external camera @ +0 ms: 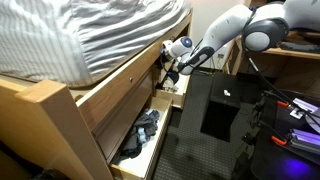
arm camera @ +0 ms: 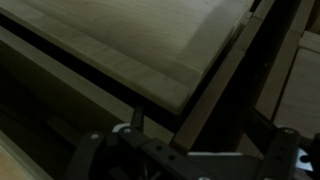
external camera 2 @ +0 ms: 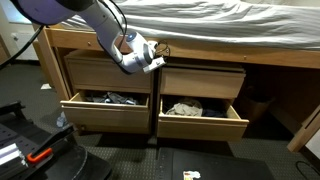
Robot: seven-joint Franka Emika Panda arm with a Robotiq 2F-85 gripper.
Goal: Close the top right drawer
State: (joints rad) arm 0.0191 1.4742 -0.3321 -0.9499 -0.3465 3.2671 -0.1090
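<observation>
The top right drawer shows its plain light-wood front just under the bed rail, close to flush with the frame; nothing of its inside shows. My gripper is at the drawer's left edge, by the centre post between the two top drawers. In an exterior view the gripper is against the bed's side and hides that drawer. The wrist view is dark: a light-wood panel fills the top, with a dark gap and a post beside it. The dark jaws show along the bottom.
Both lower drawers stand pulled out: the left one holds dark grey clothes and is the long near drawer; the right one holds cloth. A black box and cables sit on the floor beside the drawers.
</observation>
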